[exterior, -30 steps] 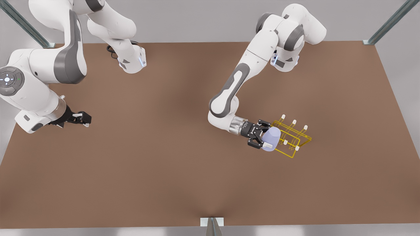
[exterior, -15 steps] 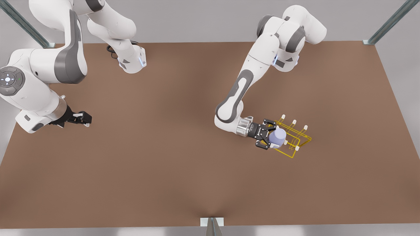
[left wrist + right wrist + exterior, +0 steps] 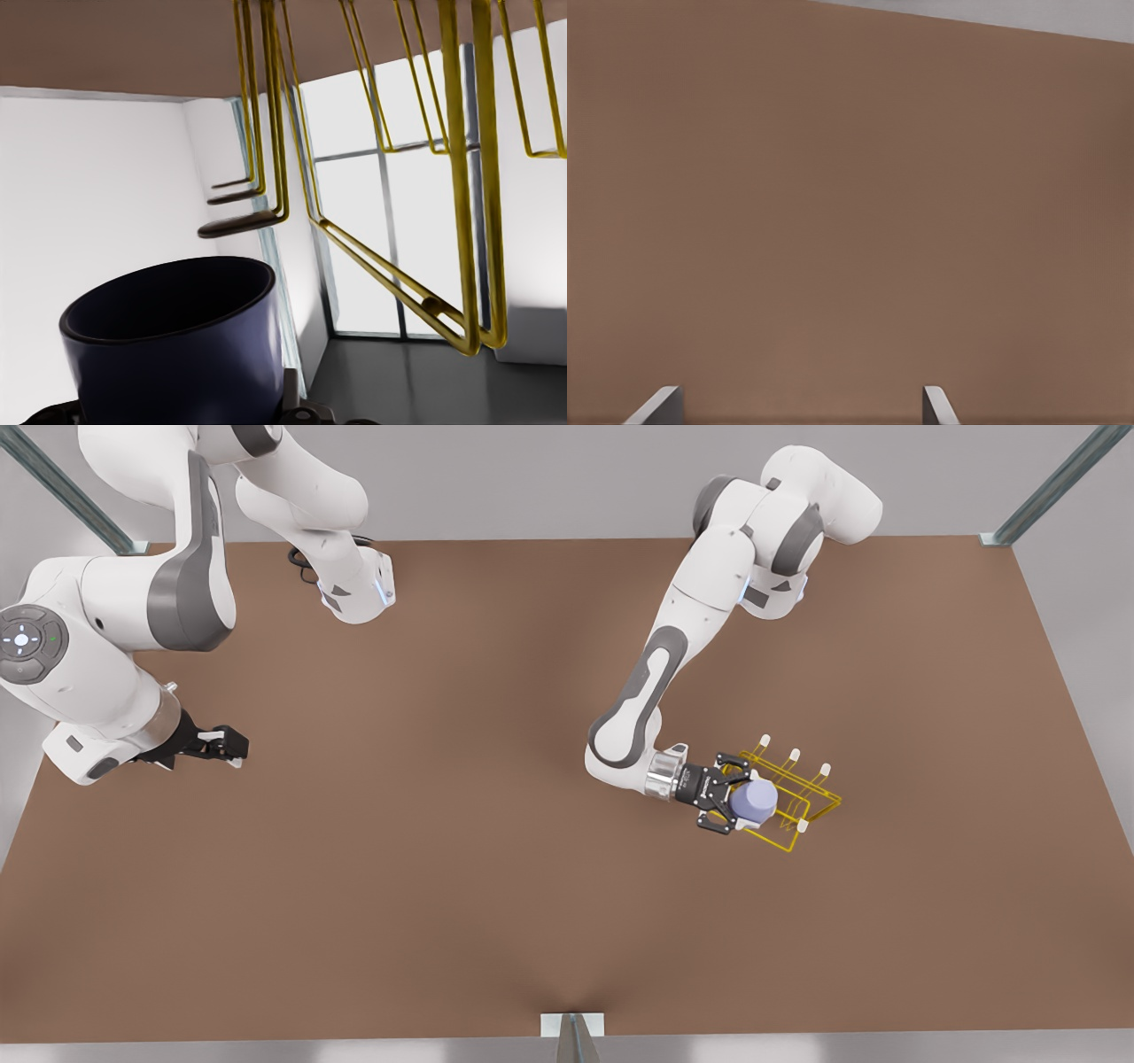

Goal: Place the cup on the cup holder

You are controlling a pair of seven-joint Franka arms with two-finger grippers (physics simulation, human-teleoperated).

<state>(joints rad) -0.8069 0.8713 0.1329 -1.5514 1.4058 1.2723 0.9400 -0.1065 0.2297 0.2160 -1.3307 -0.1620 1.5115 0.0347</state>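
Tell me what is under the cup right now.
The cup holder lies beneath the cup, which the left gripper holds. The prong directly below is covered. The right gripper waits open, far off.

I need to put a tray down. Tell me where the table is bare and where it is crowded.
The table is bare across its middle, between the right gripper waiting at the front view's left and the left gripper, and along the whole near edge. It is crowded at the front view's right, where the left gripper holds the cup over the cup holder.
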